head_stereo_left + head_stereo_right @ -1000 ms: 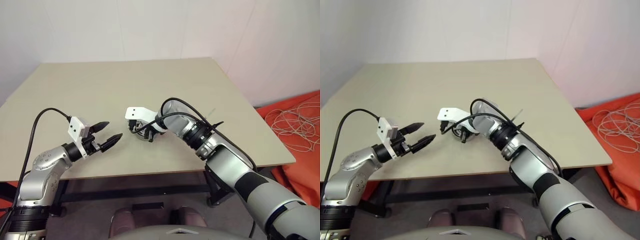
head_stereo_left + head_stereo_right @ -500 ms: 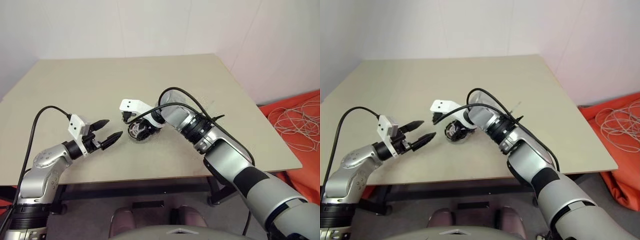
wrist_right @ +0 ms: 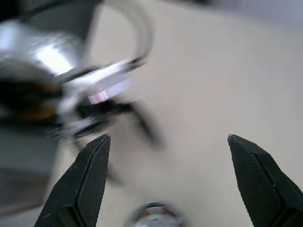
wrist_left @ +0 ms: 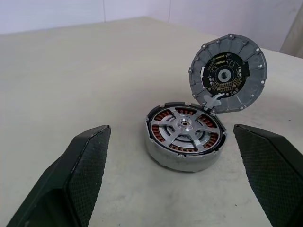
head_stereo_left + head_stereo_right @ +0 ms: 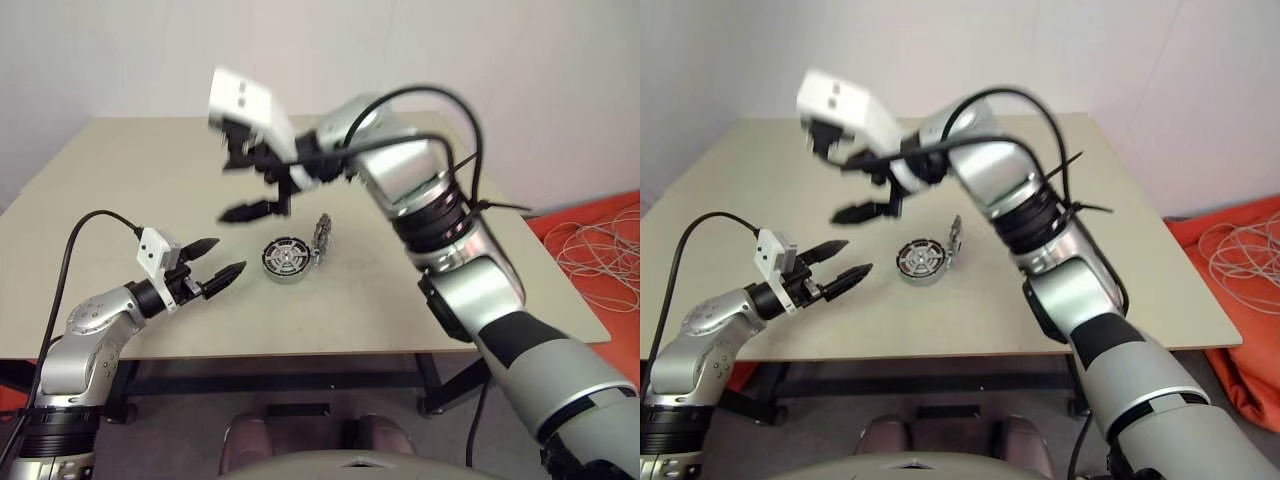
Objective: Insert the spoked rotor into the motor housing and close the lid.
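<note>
In the head views, the motor housing [image 5: 283, 259] is sitting on the beige bench [image 5: 140, 180], near the front edge, with the spoked rotor [image 5: 919, 260] lying flat inside it. The lid [image 5: 322, 238] is standing up on edge at the housing's right side, touching its rim. The left gripper [image 5: 218, 270] is hovering level just left of the housing, apart from it, its jaws spread wide and holding nothing. The right gripper [image 5: 245, 185] is hanging high above the bench, over and behind the housing, jaws also spread and empty.

In the left wrist view, the housing [image 4: 185, 142] is showing its ring of copper windings under the rotor [image 4: 184, 127], whose silver spokes and hub are seated level with the rim. The lid [image 4: 227, 73] is tilting upright behind the housing, its dark segmented face and pale centre turned toward the camera.

In the right wrist view, the picture is smeared; the round shape low down is probably the housing [image 3: 156, 216].
</note>
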